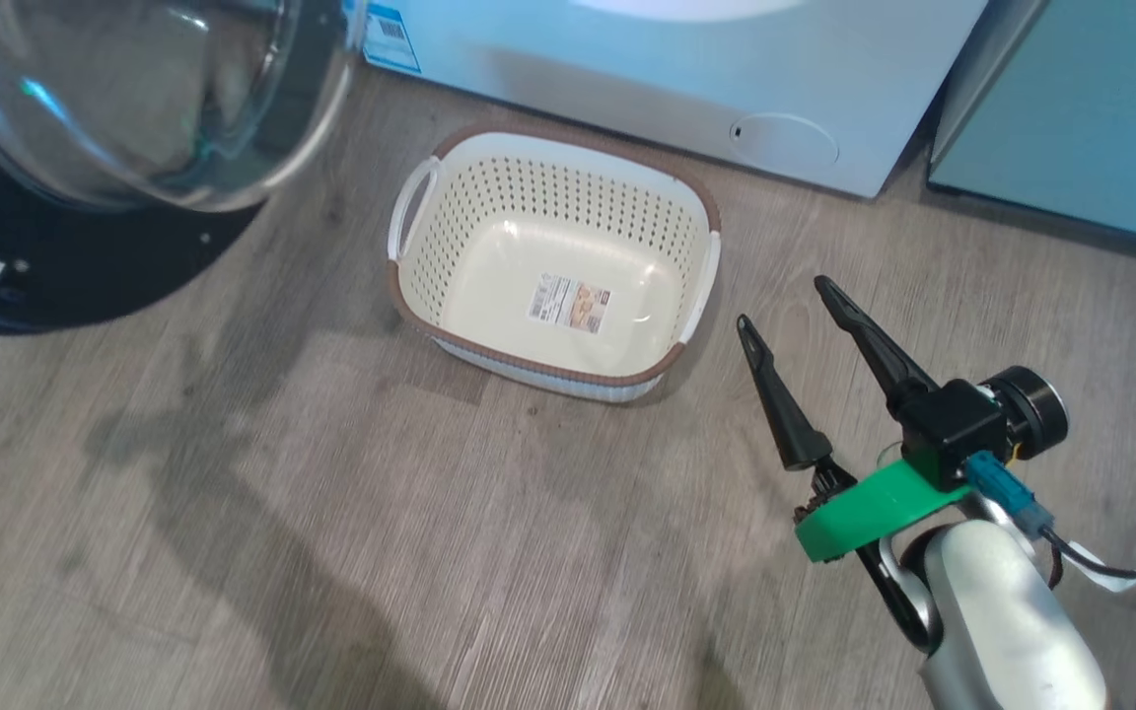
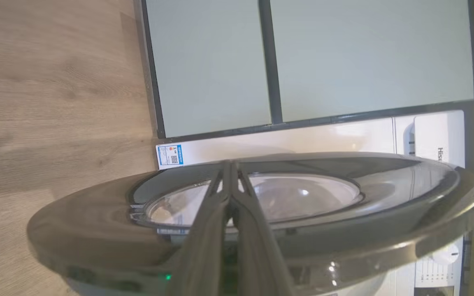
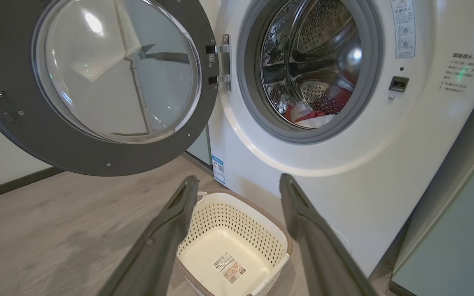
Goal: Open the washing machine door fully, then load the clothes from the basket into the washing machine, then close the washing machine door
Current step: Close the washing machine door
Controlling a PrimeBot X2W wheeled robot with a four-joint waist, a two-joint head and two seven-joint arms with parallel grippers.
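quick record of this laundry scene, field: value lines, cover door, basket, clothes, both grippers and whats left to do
door: open, swung out to the left of the drum
washing machine: white front loader
clothes: red and white, lying in the drum
basket: empty, on the floor in front of the machine
left gripper: shut, at the door's outer side, contact unclear
right gripper: open, empty, right of the basket
left to do: close the door
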